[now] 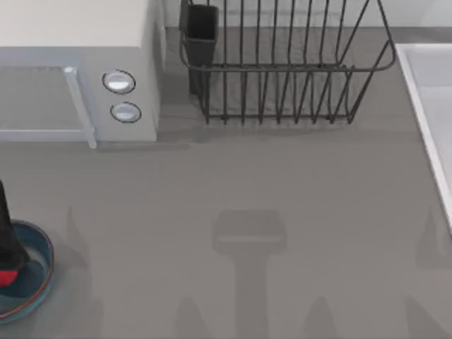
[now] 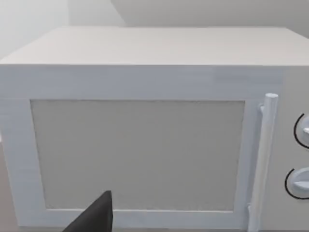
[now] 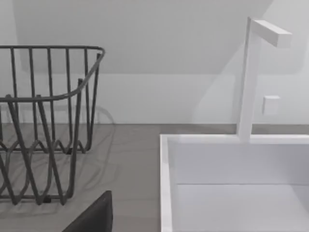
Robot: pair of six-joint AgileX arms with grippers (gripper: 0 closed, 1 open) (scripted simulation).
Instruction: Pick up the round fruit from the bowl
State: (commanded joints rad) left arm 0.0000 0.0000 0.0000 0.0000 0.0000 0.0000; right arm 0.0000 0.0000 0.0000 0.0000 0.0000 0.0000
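Down at the near-left edge of the tabletop (image 1: 233, 183), the bowl (image 1: 44, 263) sits with its blue inside and thin reddish-brown rim, partly cut off by the frame. The left gripper (image 1: 6, 263), a dark shape, stands right over the bowl, and there's a flash of bright red at its tip: the round fruit (image 1: 6, 277), inside the bowl's rim. Is the fruit pinched or just sitting beside a finger? I cannot tell; the spread of the fingers is hidden from above. From the left wrist camera there's one dark finger (image 2: 96, 217) low in the frame against the white microwave (image 2: 145, 140), and that doesn't settle it either.

What could go wrong here? A smooth ball in a glossy shallow bowl can roll away if the fingers close off-centre. A finger that catches the rim could tip or drag the bowl, which lies close to the table's edge.

The wire dish rack (image 1: 282, 63) at the back holds a dark cutlery cup (image 1: 201, 32); I see nothing else in it. The white sink basin (image 3: 231, 193) looks empty. The right arm is parked off to the right, one dark finger (image 3: 94, 217) showing at its wrist camera, facing the sink; its spread I cannot tell.
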